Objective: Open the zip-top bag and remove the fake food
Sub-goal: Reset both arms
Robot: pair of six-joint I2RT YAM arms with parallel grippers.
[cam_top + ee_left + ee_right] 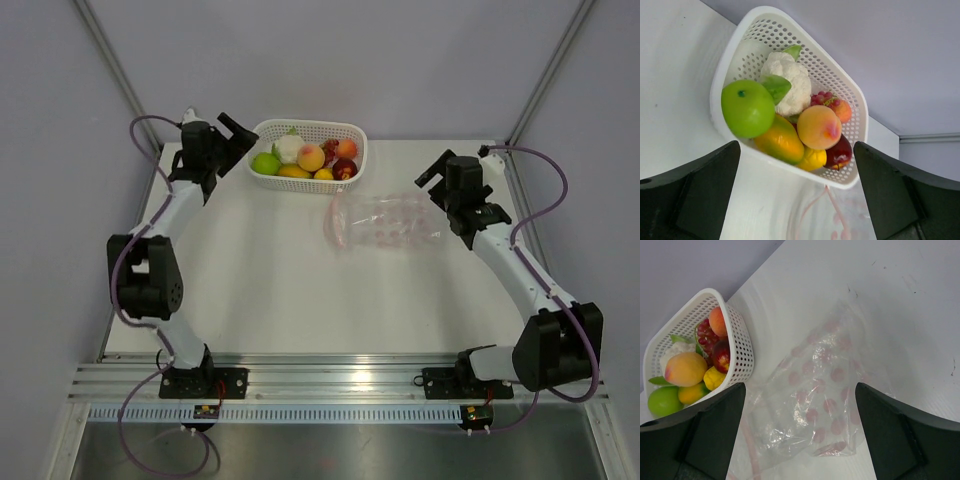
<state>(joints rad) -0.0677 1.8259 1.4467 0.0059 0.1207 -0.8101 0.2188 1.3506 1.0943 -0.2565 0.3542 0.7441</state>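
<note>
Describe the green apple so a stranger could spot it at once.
Find the white perforated basket at the far edge of the table. At its left end sits the green apple, beside the white cauliflower. It is the only smooth, bright-green ball.

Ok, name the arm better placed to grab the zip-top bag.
Right. The right gripper, open, hangs over the zip-top bag; the left gripper, also open, faces the basket of fake food instead.

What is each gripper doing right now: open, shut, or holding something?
Left gripper: open, holding nothing, pointed at the basket.
Right gripper: open, holding nothing, pointed at the zip-top bag.
</note>
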